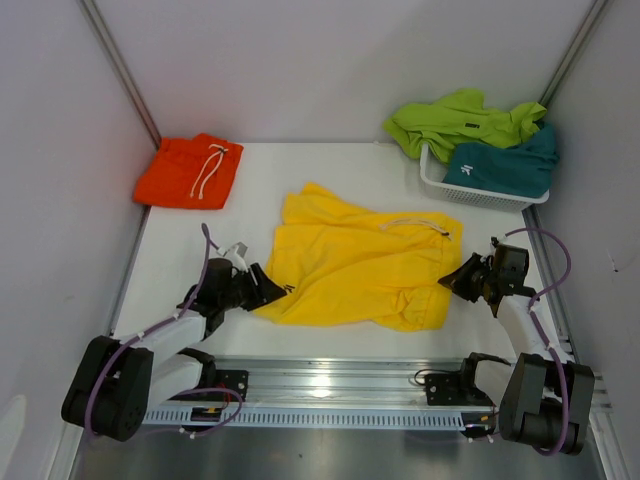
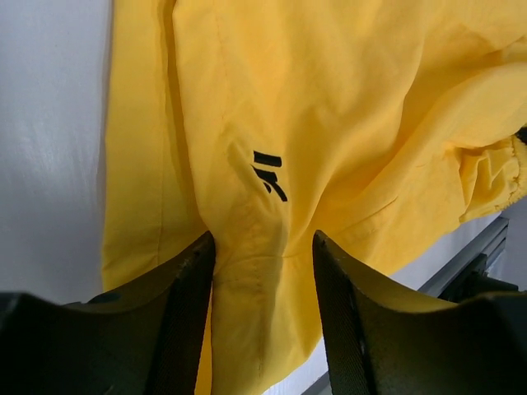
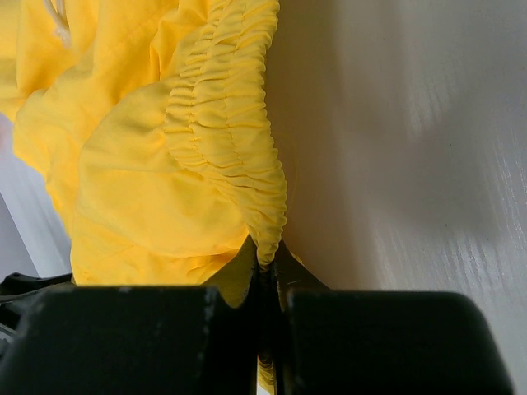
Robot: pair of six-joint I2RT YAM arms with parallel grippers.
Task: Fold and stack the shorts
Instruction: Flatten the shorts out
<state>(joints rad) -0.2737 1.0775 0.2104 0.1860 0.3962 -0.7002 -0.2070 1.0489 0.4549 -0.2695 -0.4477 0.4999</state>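
Yellow shorts [image 1: 360, 265] lie spread and rumpled in the middle of the table. My left gripper [image 1: 272, 288] is at their near left corner, open, its jaws astride a ridge of yellow fabric [image 2: 329, 107] below a small black logo [image 2: 270, 175]. Low on the right, my right gripper [image 1: 450, 280] is shut on the gathered elastic waistband [image 3: 239, 140] at the shorts' right edge. In the right wrist view the band runs up from the right gripper [image 3: 265, 255]. Folded orange shorts [image 1: 190, 170] with a white drawstring rest at the back left.
A white mesh basket [image 1: 480, 195] at the back right holds lime green shorts [image 1: 460, 120] and teal shorts [image 1: 505, 165], both spilling over its rim. Grey walls close in left, right and back. A metal rail [image 1: 330, 385] runs along the near edge.
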